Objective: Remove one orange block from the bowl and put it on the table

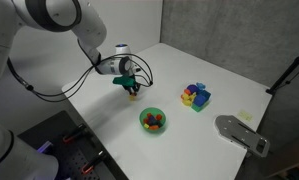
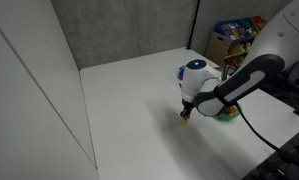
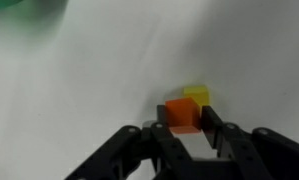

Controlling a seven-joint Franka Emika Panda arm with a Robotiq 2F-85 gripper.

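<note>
Bench (image 1: 189, 60): a large square white matte top that carries everything. Its far corner and side edges show in both exterior views.
Arm (image 1: 84, 40): a white Panda arm that reaches over the bench from one side, with a black cable looping beneath it.
Metal plate (image 1: 244, 135): grey, lying at the near edge of the bench, well apart from the work.
Block cluster (image 1: 196, 96): blue, yellow, red and purple pieces packed together, beyond the bowl.
Bowl (image 1: 152, 131): small, round and bright green, with small blocks inside. It sits near the end effector but apart from it.
End effector (image 1: 131, 90): low over the bench and clenched on the orange block. The wrist view shows a dark finger (image 3: 213, 122) pressed to each side.
Orange block (image 3: 183, 115): outside the bowl, between the fingers, clear of the surface.
Yellow block (image 3: 197, 94): resting on the bench, just beneath the orange one.
Handling: the block is probably light, rigid and smooth. Two flat opposite faces are the best hold, and it could skid or tip on release.
Room: there is open white bench on most sides and no edge close by. Only the yellow block crowds the spot.
</note>
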